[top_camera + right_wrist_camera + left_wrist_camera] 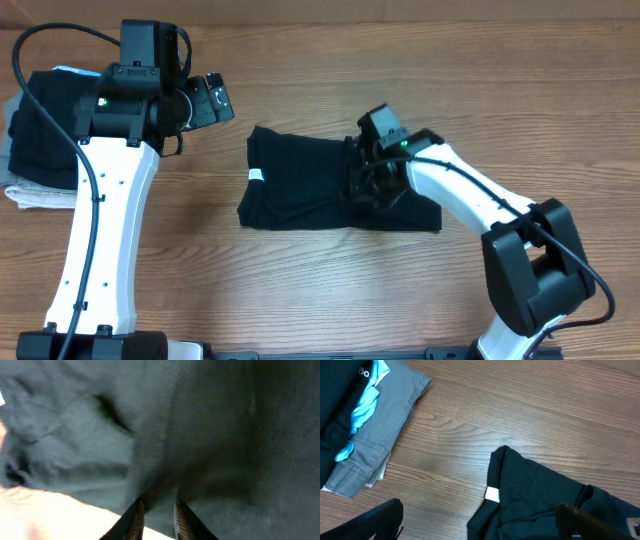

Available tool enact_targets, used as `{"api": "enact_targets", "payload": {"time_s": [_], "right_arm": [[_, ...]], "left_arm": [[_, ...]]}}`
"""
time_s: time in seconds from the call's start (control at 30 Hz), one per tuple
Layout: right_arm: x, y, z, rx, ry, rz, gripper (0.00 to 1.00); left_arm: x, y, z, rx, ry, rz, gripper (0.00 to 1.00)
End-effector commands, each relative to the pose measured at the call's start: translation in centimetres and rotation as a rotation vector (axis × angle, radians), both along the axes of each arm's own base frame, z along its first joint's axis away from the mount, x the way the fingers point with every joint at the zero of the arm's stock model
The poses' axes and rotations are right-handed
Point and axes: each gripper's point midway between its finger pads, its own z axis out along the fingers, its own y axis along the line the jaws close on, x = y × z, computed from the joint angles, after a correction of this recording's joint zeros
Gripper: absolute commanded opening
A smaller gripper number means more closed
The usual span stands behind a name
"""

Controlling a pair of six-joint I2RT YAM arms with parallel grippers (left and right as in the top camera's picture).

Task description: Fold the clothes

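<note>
Right hand [368, 172], one of two, rests on the single black T-shirt [300, 185], its fingers [136, 519] nearly together and opening, with no cloth between them. The shirt lies partly folded in the middle of the counter [300, 60], with one white label [255, 176] showing at its left edge. The left hand [214, 98] hangs above the wood, spread wide and holding nothing. One pile [40, 150] at the far left has at least four pieces: one black garment [45, 120], one grey garment [385, 420], one light blue garment [365, 405], one white garment.
</note>
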Motion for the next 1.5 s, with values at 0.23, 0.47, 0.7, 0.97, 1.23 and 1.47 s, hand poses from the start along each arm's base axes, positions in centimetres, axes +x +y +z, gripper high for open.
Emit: {"api": "enact_targets", "payload": {"time_s": [0.23,0.47,0.7,0.97,1.23,1.47], "right_arm": [[-0.8,0.4,-0.5,0.08,0.037,0.002,0.37],[1.0,-2.7,5.5,0.062,0.033,0.042,0.42],[1.1,-10.6,6.6,-0.076,0.129,-0.13,0.42],[0.5,-15.9,3.8,-0.161,0.171,-0.239,0.42],[0.5,-16.9,-0.3,-0.182,0.124,-0.261,0.42],[1.4,-16.9,-1.6,-0.172,0.063,-0.269,0.42]], "left_arm": [[0.0,-0.1,-0.1,0.002,0.003,-0.007,1.0],[0.0,-0.1,-0.1,0.002,0.003,-0.007,1.0],[0.0,-0.1,-0.1,0.002,0.003,-0.007,1.0],[0.0,-0.1,-0.1,0.002,0.003,-0.007,1.0],[0.0,-0.1,-0.1,0.002,0.003,-0.007,1.0],[0.1,-0.1,-0.1,0.002,0.002,-0.007,1.0]]}}
